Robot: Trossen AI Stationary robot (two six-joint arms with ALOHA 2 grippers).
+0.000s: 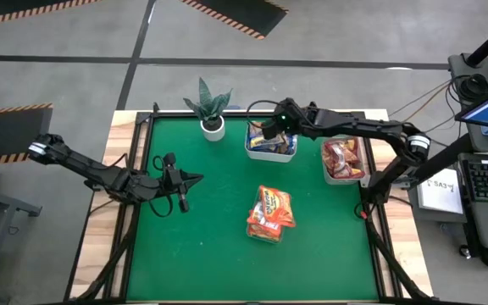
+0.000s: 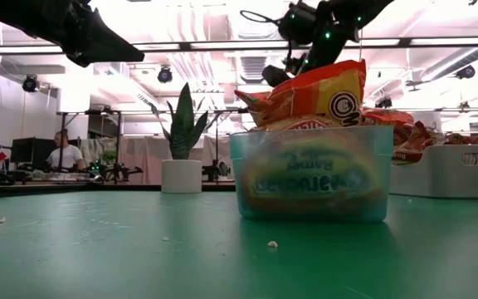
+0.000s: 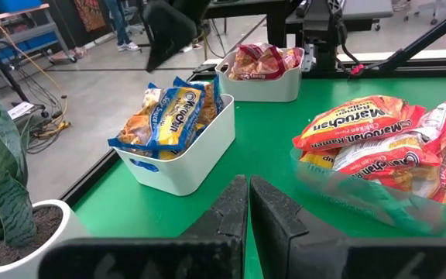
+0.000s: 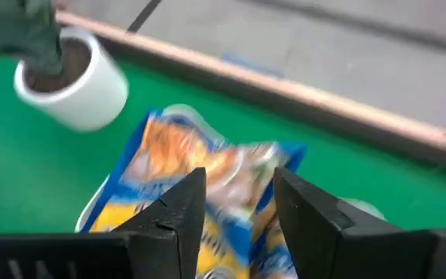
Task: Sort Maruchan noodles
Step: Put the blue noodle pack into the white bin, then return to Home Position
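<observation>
Yellow-and-blue noodle packets [image 1: 271, 142] fill white tub [image 1: 270, 154]; right gripper [image 1: 263, 134] above, parted.

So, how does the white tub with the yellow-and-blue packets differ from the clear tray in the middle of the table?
The white tub is opaque, while the clear tray lets its packets show through the wall. The tub holds yellow-and-blue packets; the tray holds mostly orange packets heaped above its rim. The tub stands at the far edge beside the potted plant, with the right gripper over it; the tray stands mid-table. Both contain Maruchan noodles.
</observation>
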